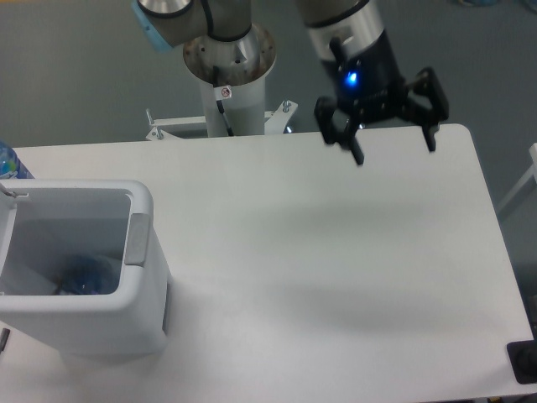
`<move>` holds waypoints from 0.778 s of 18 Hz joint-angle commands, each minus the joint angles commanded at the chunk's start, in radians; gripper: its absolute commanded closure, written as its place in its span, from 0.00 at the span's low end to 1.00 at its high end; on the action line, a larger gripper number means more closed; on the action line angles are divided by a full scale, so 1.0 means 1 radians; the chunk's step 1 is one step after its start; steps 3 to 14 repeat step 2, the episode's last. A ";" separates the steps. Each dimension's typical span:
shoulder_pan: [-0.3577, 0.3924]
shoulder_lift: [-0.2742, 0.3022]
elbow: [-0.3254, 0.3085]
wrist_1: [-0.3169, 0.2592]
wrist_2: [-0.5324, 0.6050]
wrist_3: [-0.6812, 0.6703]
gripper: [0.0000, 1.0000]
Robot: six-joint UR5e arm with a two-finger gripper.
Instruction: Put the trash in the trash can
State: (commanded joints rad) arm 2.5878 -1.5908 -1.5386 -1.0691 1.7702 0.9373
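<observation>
Two jaws of the gripper (394, 151) spread wide, holding nothing, above the table's (352, 277) far edge

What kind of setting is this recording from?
Probably a robotics lab or test cell: a bare white table, an arm on a bolted pedestal behind it, a grey floor, and a white bin staged for the task.
</observation>
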 joint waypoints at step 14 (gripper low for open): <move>0.014 0.006 -0.002 -0.012 -0.002 0.000 0.00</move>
